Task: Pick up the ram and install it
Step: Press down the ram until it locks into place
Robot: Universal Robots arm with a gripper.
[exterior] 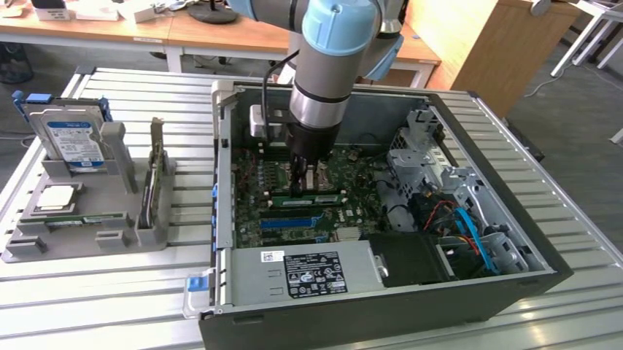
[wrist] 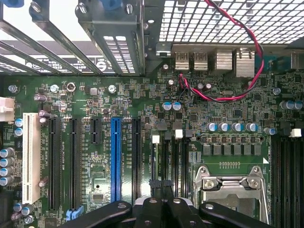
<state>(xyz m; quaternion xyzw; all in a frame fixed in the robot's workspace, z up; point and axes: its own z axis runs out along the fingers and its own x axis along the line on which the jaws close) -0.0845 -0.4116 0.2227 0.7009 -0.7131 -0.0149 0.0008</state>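
Observation:
A ram (exterior: 309,198), a thin green stick with a white label, lies along the memory slots on the motherboard (exterior: 292,219) inside the open computer case. My gripper (exterior: 303,182) reaches straight down into the case, with its tips right behind that stick. In the wrist view my gripper (wrist: 162,184) is shut, its black fingers (wrist: 156,186) pressed together with nothing between them, over the dark memory slots (wrist: 167,156) with white latches. I cannot tell whether the tips touch the stick. A second, similar ram (exterior: 86,219) lies in the grey holder tray (exterior: 58,251) at the exterior view's left.
The tray also carries a square silver CPU (exterior: 57,197), a hard drive (exterior: 73,138) and an upright card (exterior: 151,193). Inside the case are the power supply (exterior: 302,273), drive cages with cables (exterior: 457,219), the CPU socket (wrist: 230,183) and a blue slot (wrist: 115,156).

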